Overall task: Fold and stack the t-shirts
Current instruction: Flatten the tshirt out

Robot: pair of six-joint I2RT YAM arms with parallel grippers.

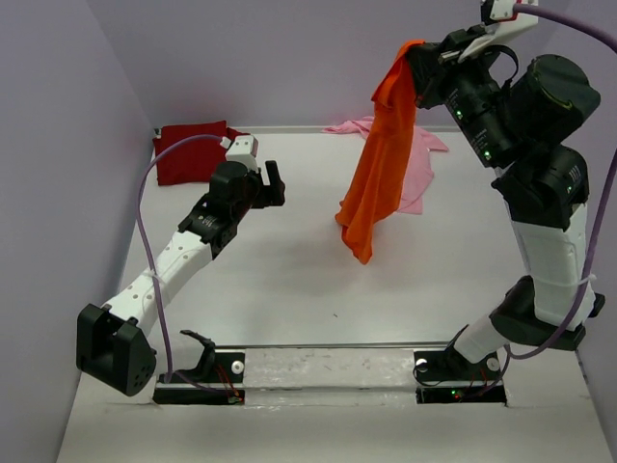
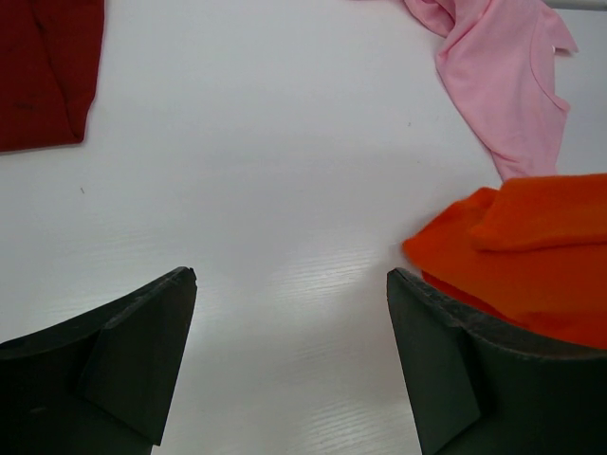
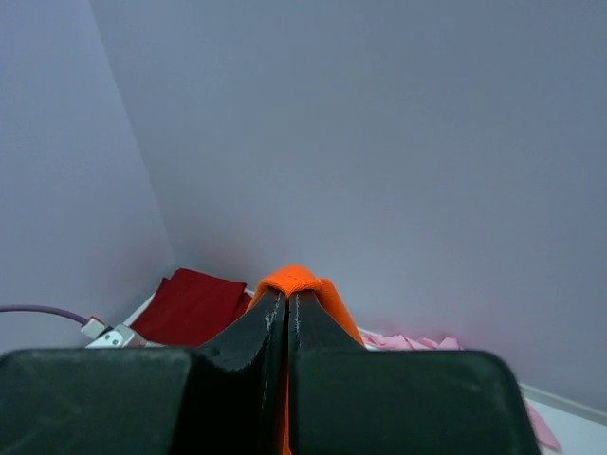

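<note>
My right gripper (image 1: 416, 60) is raised high and shut on the top of the orange t-shirt (image 1: 379, 164), which hangs down with its lower end just above the table. In the right wrist view the orange cloth (image 3: 302, 281) folds over my closed fingertips. The dark red t-shirt (image 1: 188, 151) lies folded at the far left corner; it also shows in the left wrist view (image 2: 43, 66). The pink t-shirt (image 1: 424, 159) lies crumpled at the far right, behind the orange one. My left gripper (image 1: 273, 183) is open and empty, low over the table, left of the hanging orange shirt (image 2: 531, 256).
Purple walls close in the white table (image 1: 289, 289) at the back and on both sides. A metal rail (image 1: 328, 371) with both arm bases runs along the near edge. A purple cable (image 1: 145, 231) loops beside the left arm.
</note>
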